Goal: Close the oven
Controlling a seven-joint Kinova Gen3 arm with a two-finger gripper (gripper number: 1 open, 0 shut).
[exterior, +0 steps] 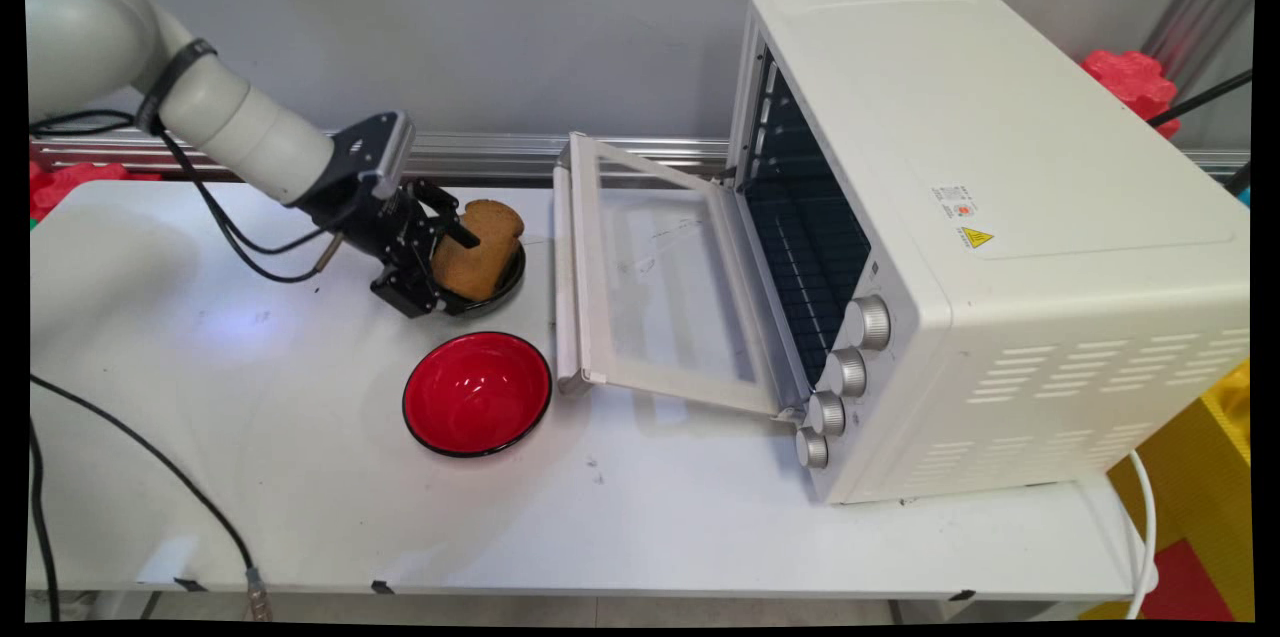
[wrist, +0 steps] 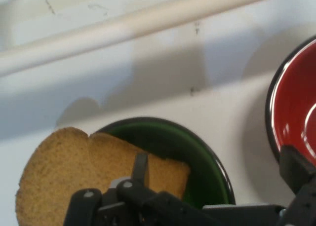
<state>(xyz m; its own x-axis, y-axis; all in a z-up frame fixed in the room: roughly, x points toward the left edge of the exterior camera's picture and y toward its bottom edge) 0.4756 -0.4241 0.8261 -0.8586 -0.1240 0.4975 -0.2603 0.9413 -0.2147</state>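
While the white arm [exterior: 210,112] reaches in from the upper left and slopes down toward the table's far-left middle, its gripper [exterior: 440,262] sits low over a small dark green bowl [exterior: 505,282], wrist tilted toward the oven side. Fingers are spread wide open at a slice of brown toast [exterior: 480,247]; in the hand view one finger [wrist: 140,168] lies against the toast's [wrist: 74,171] face and the other [wrist: 296,167] shows at the right edge. Toast stands tilted, lower edge in the green bowl [wrist: 197,157], upper crust leaning out past the rim.

Just beside, toward the near side: a red bowl [exterior: 477,394] with a black rim, upright, apart from the green bowl. To the right: a white toaster oven [exterior: 1000,237] with its glass door [exterior: 660,282] dropped open toward the gripper; the door handle [exterior: 565,267] lies near the green bowl, a narrow strip of table between. Four silver knobs [exterior: 845,372] run down the oven's front corner.

Black cables [exterior: 240,237] hang from the wrist. Open white table [exterior: 250,437] extends left of and nearer than the two bowls; the table's far edge meets a metal rail [exterior: 480,152] at the wall.
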